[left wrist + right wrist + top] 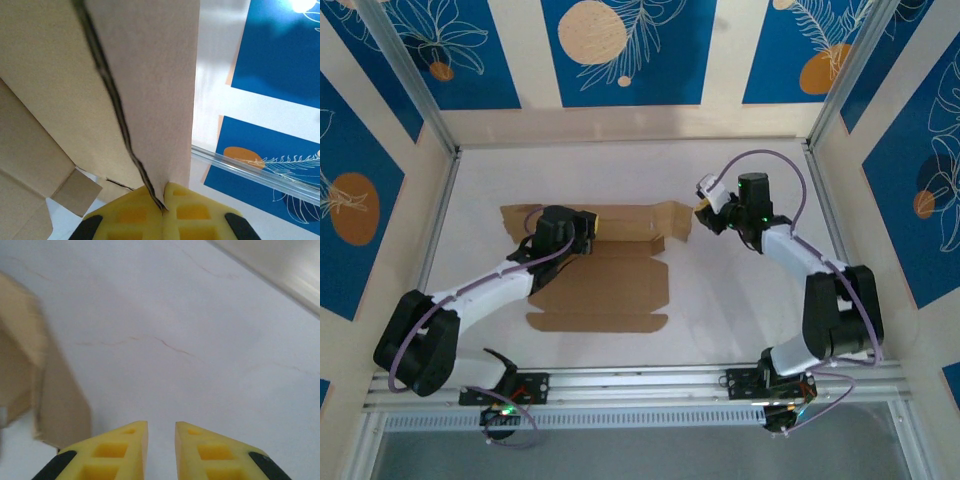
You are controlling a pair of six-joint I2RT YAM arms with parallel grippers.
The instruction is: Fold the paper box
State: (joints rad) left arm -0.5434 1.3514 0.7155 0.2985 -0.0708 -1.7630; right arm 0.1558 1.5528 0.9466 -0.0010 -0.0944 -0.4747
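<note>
Clearly, left jaws pinch the paper box [610, 288] (a raised panel); right jaws sit slightly parted, empty.

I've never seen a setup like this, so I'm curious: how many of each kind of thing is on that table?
Robot arms: 2, the left arm and the right arm
Cardboard: 1 paper box
Total: 3

A white table [620, 170] with faint veins is lying between cream walls that are carrying blue panels [610, 60] with orange circles [592, 32] and white leaf drawings. Metal posts [407, 75] are standing at the far corners, and a metal rail [640, 380] is running along the near edge
</note>
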